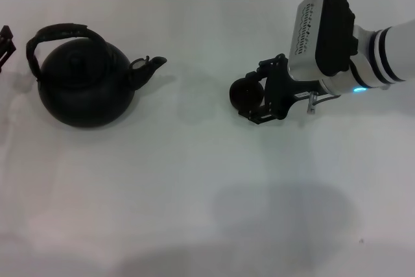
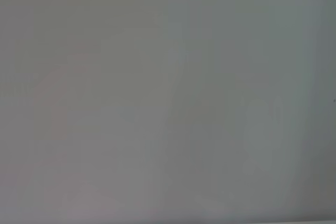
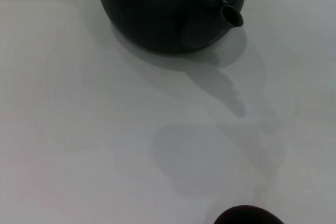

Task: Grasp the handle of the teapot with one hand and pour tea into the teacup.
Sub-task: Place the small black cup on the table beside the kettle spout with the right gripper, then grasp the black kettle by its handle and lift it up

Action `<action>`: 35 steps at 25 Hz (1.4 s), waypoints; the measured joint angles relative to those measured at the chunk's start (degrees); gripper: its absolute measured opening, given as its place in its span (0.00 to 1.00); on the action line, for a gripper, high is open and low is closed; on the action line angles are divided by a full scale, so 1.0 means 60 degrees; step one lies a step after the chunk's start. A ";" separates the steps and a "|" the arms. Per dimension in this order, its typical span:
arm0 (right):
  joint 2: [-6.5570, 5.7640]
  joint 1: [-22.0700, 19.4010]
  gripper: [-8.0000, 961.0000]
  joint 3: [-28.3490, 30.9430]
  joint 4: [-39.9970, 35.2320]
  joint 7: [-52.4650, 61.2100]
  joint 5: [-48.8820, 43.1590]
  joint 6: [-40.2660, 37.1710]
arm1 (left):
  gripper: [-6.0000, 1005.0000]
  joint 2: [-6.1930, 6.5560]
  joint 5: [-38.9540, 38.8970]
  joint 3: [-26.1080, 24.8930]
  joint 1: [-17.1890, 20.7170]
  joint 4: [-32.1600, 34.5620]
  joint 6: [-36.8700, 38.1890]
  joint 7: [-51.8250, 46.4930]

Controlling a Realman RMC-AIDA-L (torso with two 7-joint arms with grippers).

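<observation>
Teacup (image 1: pixel 246 93) between right gripper (image 1: pixel 264 91) jaws

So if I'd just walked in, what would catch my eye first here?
Probably the big black teapot on the white table's left, its arched handle up and spout pointing right. Next, the white right arm reaching in, its black right end effector around the small dark teacup.

I read this as a bare test bench rather than a home or kitchen: around the teapot (image 1: pixel 84 82) all I see is a plain white desk (image 1: pixel 194 192), unmarked and evenly lit, with no walls, furniture or household fittings visible anywhere.
</observation>
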 joint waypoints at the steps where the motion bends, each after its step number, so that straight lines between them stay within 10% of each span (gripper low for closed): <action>1: 0.0000 -0.0006 0.77 0.0008 0.0000 -0.0007 0.0000 -0.0006 | 0.88 0.0000 0.0000 0.0001 0.0000 0.0001 0.0000 0.0000; 23: -0.0069 -0.0069 0.89 0.0886 -0.0360 -0.0196 0.0603 0.0805 | 0.88 0.0015 0.0000 0.0001 0.0018 0.0014 -0.0001 0.0000; 35: -0.0103 -0.1391 0.89 0.3687 -0.1799 -0.1348 0.2053 0.1470 | 0.88 -0.0014 0.0014 0.0009 0.0787 0.0001 -0.1402 -0.0073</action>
